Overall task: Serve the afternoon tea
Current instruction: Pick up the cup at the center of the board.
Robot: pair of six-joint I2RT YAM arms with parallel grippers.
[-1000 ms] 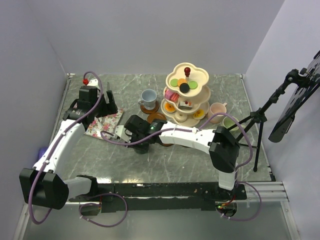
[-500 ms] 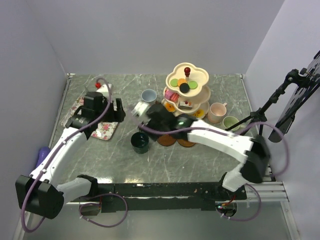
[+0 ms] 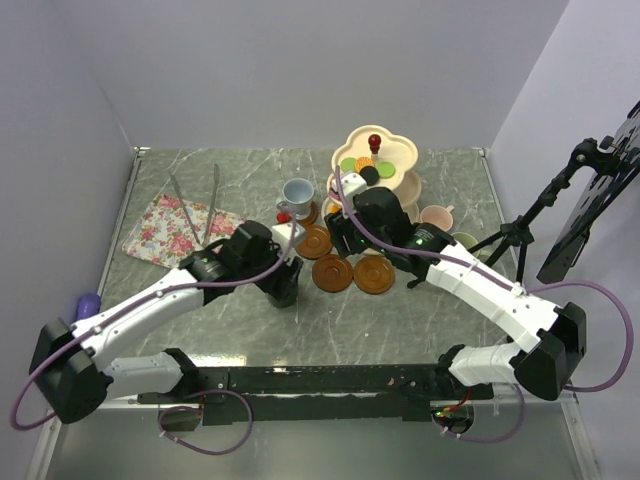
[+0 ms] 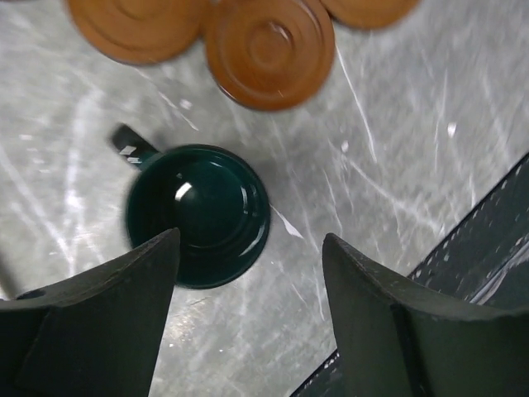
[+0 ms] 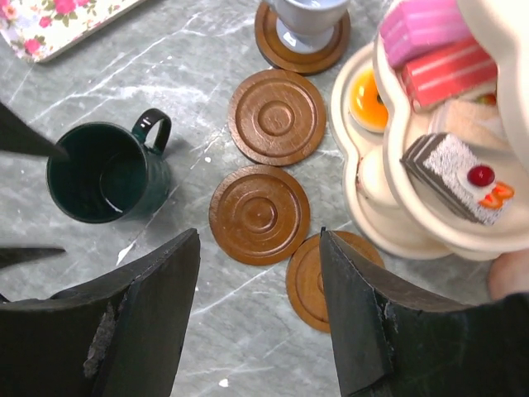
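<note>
**A:** Entry one: the step in hand?

**B:** Mug to saucer, by my reading. The dark green mug (image 4: 198, 215) stands upright on bare marble, just left of three empty brown saucers (image 5: 259, 213). The left gripper (image 4: 250, 248) hovers over it, jaws released and still above the rim.

**A:** And the right gripper (image 5: 258, 240)?

**B:** Spread, holding nothing, above the saucers beside the three-tier stand (image 5: 388, 236).

**A:** Next move, clearances?

**B:** Lower, clench on the mug wall, lift, carry right. The near table edge (image 4: 463, 248) is close. There is open marble to the left, and the right arm crowds the saucers.
</note>
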